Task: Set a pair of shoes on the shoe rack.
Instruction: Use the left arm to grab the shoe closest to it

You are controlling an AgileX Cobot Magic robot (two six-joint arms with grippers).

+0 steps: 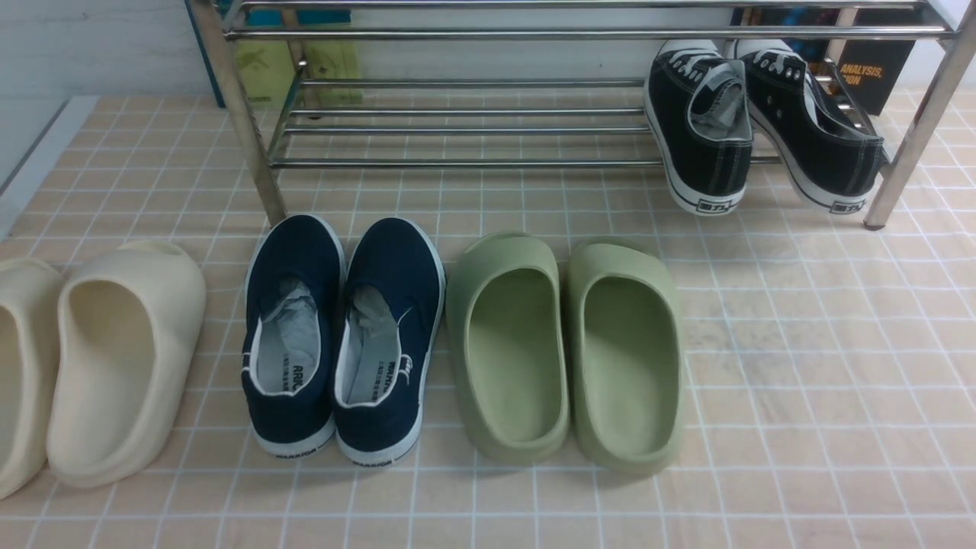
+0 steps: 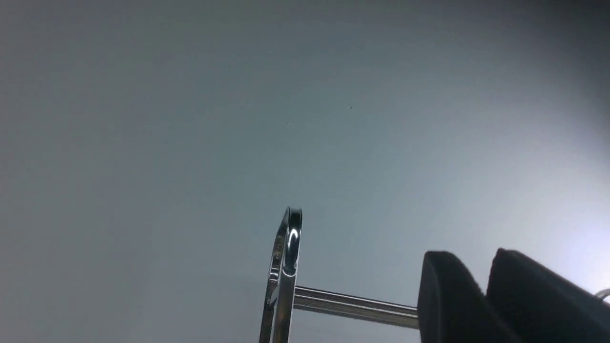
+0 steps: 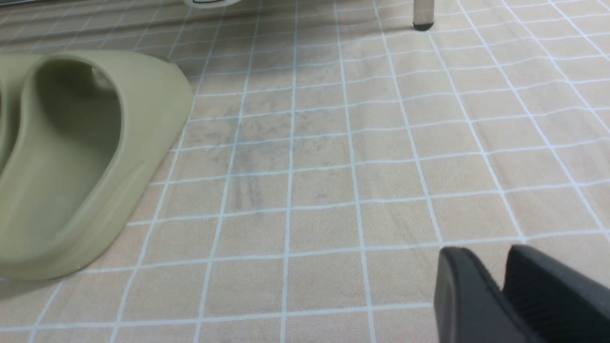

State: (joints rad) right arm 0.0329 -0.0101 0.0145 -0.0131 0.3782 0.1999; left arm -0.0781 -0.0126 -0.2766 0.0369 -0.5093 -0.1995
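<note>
The right gripper (image 3: 505,267) is partly open and empty, low over the beige tiled surface (image 3: 333,166) in front of the chrome metal shoe rack (image 1: 457,162). The left gripper (image 2: 486,271), closing on nothing, hangs near a chrome bar of the rack. The pair of black canvas sneakers (image 1: 701,156) lies on the rack's lower shelf, heels tilted down over its front rail. It seems best to push each heel deeper, so they cannot slide off. The green foam slippers (image 1: 625,358) stand just before the rack.

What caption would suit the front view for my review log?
Black sneakers rest on the shoe rack; cream slippers, navy shoes and green slippers line the tiled floor in front.
</note>
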